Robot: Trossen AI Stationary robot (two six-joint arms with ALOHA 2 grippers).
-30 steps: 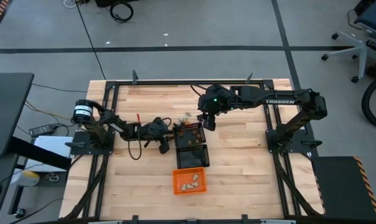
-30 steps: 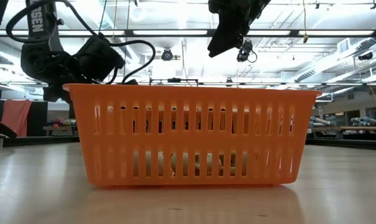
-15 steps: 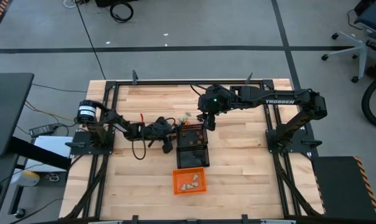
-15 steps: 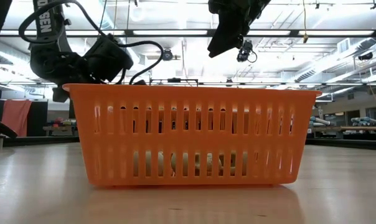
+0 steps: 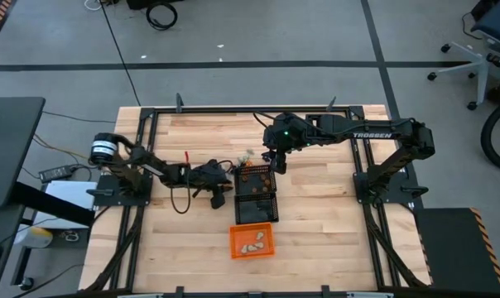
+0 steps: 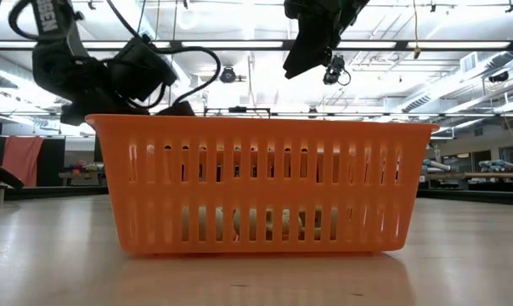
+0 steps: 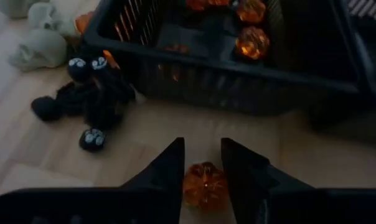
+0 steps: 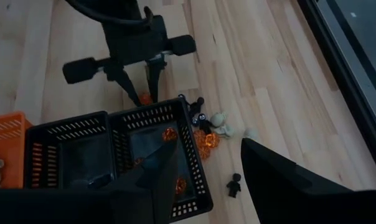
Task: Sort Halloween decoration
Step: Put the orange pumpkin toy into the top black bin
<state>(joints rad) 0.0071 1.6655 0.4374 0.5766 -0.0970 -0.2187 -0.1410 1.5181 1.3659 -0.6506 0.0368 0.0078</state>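
Wooden slatted tabletop (image 5: 316,207), dark frame rail round its edge, plenty of bare board on my right side. Two black mesh baskets (image 5: 256,197) sit mid-table, the orange slotted plastic basket (image 5: 252,240) nearest the front. Left gripper (image 7: 202,169) has stayed low beside the far mesh basket since a second ago, fingers narrowing around a small orange pumpkin trinket (image 7: 205,185); I judge a pick under way. Right gripper (image 8: 206,162) hovers wide above. Loose black and cream trinkets (image 7: 88,93) lie close by, crowding the lift.
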